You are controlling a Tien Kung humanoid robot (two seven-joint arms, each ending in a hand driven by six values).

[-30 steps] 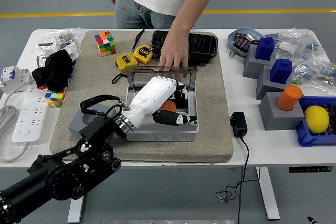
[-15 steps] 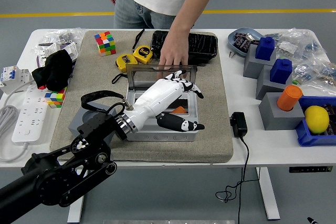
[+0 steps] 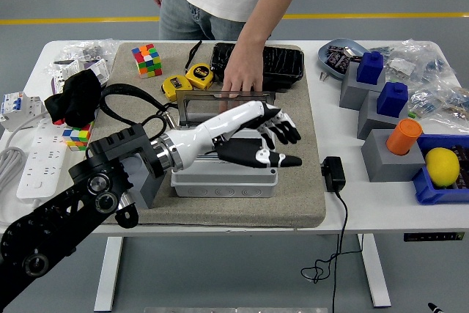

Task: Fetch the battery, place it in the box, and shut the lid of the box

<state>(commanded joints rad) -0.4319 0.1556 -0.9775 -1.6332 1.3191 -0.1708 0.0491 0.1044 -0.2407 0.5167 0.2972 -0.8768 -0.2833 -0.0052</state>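
Note:
A grey box sits on the tan mat with its clear lid standing upright at the back. A person's hand rests on the lid's top edge. My left hand, white with black fingers, hovers flat over the box's right half, open and holding nothing. Its fingertips reach past the box's right rim. The hand and forearm cover the inside of the box, so no battery shows.
On the mat behind the box lie two yellow tape measures, a colour cube and a black tray. A black adapter with a cable lies right of the mat. Grey blocks and a blue bin with a lemon stand at the right.
My left hand has risen out of the box and swung right, its fingers spreading. An orange item seen inside the box earlier is now hidden beneath it. The person's hand has stayed on the lid.

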